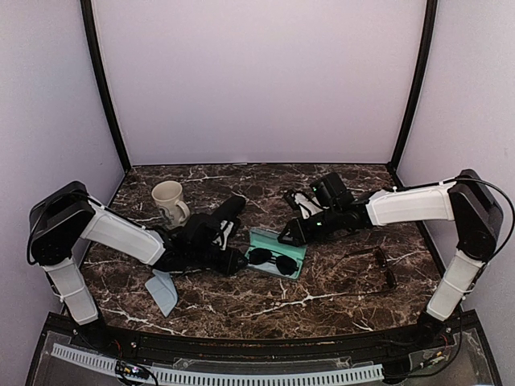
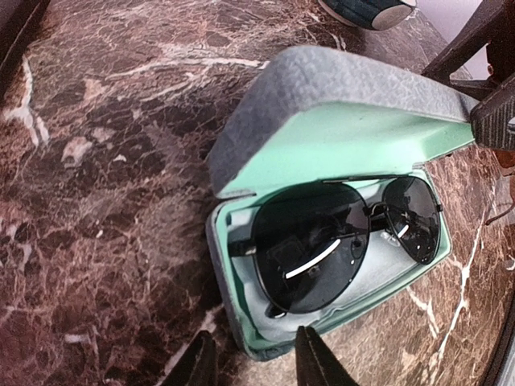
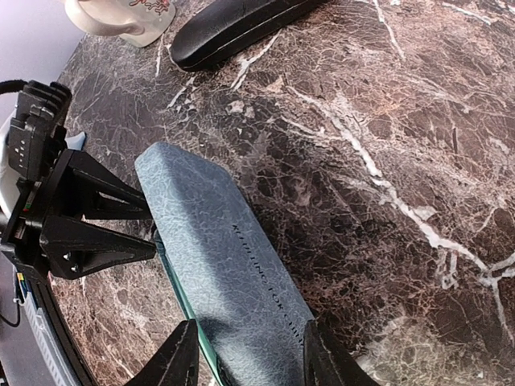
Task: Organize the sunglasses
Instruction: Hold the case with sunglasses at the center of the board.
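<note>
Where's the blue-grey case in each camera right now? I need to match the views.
Top external: case at table centre, open.
Left wrist: centre-right, lid raised, sunglasses inside.
Right wrist: lid's outer face, bottom centre.
Shared landmark: mug, left of it from above, top left in right wrist.
</note>
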